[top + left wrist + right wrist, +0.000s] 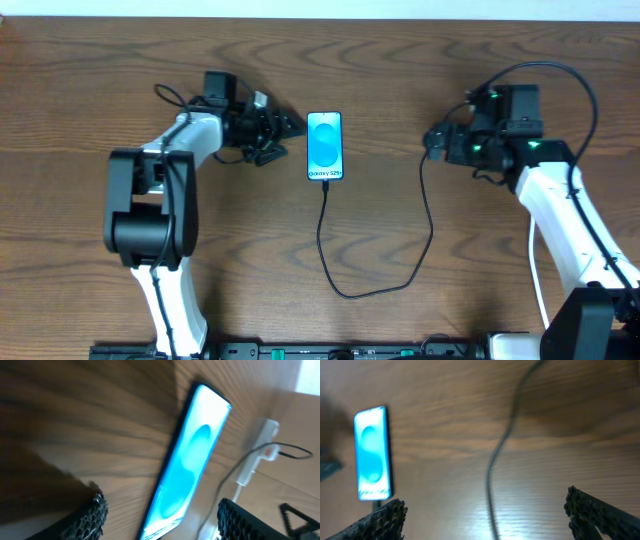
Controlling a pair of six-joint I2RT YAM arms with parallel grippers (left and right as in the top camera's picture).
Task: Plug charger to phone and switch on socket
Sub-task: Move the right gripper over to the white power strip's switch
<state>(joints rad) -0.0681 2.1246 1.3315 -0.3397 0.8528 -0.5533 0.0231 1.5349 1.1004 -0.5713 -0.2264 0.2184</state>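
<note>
Brown wooden tabletop [80, 60] fills the overhead view. The phone [325, 147] lies flat near the middle, screen up and lit blue. The charger [428, 215] meets the phone's lower edge, loops out toward the near side and climbs up to my right pincer [437, 140]. My left pincer [288, 128] sits just beside the phone's left edge.

From my left wrist, my fingers [95, 512] stand wide apart with nothing gripped. The phone lies on the wood beyond them, and further off is the white socket [257, 450] with a red mark, the charger close by it.

From my right wrist, that pincer is spread wide and empty. The charger runs over the wood between its fingers, and the phone is off to the left.
</note>
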